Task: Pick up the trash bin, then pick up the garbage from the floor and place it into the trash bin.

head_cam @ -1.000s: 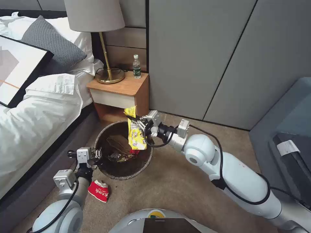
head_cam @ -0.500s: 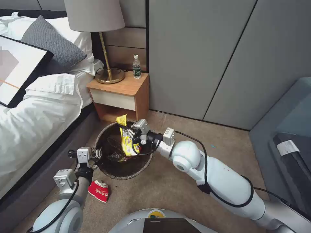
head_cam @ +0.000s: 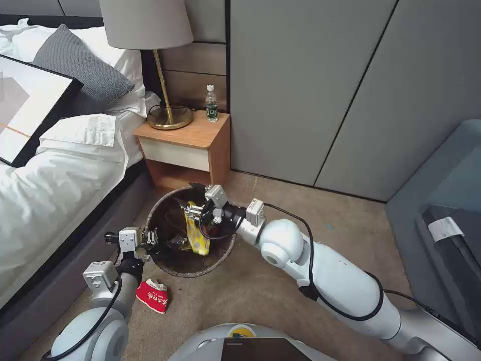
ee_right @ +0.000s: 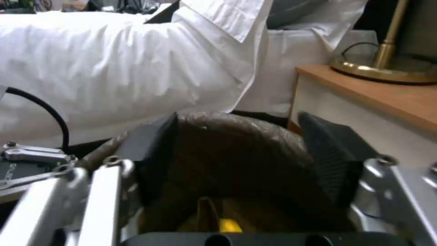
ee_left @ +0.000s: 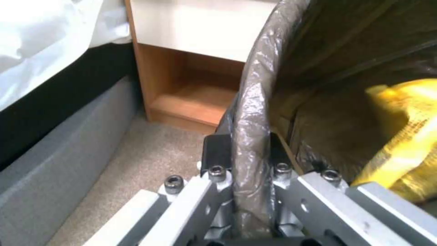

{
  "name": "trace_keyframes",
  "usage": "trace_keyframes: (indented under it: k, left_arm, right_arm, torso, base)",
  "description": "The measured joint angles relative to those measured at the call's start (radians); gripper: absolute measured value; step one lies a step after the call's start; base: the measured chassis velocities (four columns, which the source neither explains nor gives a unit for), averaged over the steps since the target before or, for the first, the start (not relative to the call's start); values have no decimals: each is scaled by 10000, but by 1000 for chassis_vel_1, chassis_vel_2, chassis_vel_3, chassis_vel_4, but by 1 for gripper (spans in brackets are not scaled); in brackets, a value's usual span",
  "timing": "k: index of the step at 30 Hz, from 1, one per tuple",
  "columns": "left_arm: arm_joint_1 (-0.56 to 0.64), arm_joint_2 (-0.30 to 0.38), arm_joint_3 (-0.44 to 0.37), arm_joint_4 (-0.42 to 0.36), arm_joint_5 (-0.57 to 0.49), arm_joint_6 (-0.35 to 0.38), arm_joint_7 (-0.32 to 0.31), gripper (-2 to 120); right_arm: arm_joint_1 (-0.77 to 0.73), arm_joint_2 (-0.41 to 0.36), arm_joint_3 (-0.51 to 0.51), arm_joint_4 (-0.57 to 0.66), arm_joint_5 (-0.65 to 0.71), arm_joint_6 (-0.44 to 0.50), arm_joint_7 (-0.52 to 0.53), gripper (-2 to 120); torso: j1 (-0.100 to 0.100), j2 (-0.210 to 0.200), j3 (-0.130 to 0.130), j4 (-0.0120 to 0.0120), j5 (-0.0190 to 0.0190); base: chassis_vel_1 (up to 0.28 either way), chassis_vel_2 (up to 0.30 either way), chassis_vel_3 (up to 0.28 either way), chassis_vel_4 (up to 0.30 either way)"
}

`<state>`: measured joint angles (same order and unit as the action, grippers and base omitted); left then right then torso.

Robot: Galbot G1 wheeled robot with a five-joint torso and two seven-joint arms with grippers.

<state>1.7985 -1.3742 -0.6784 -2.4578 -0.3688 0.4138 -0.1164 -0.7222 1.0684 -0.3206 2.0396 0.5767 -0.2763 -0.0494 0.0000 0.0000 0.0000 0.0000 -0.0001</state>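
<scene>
Left gripper (ee_left: pixel 243 160) pinches the bin (head_cam: pixel 220 253) rim at 9 o'clock, steadying it on the carpet by the nightstand (head_cam: pixel 193 135). Right gripper (head_cam: pixel 193 204) hangs over the opening, fingers spread; yellow wrapper (head_cam: pixel 196 233) lies inside. Red cup (head_cam: pixel 153 296) remains at 7 o'clock.

I'm working in a bedroom, likely a hotel room. A bed (head_cam: pixel 55 185) with white linen and a grey pillow (head_cam: pixel 77 62) sits on my left, beside a wooden nightstand (head_cam: pixel 188 140) carrying a brass lamp (head_cam: pixel 155 60) and a water bottle (head_cam: pixel 211 103). Beige carpet (head_cam: pixel 280 291) covers the floor, and grey panelled walls (head_cam: pixel 325 85) stand behind.
</scene>
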Motion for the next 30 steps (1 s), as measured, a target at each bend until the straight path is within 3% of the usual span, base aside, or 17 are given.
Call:
trace_keyframes:
  k: [7,10,20,30]
  left_arm:
    - [-27,0,0,36,-4,-5,14,2]
    - [-33,-2,-1,42,-6,-10,20,2]
    - [-40,-16,-3,78,-1,-37,24,2]
    - [-75,8,-22,98,-12,-37,29,2]
  right_arm:
    - [-36,14,8,31,-7,3,0,96]
    - [-84,16,7,24,-44,15,-3,100]
    - [-355,-128,717,390,69,32,99,100]
    - [-1202,-1106,2074,938,314,303,632,100]
  torso:
    - [0,0,0,0,0]
    - [0,0,0,0,1]
    - [0,0,0,0,2]
    - [0,0,0,-1,3]
  base:
    - [0,0,0,0]
    - [0,0,0,0]
    - [0,0,0,0]
    - [0,0,0,0]
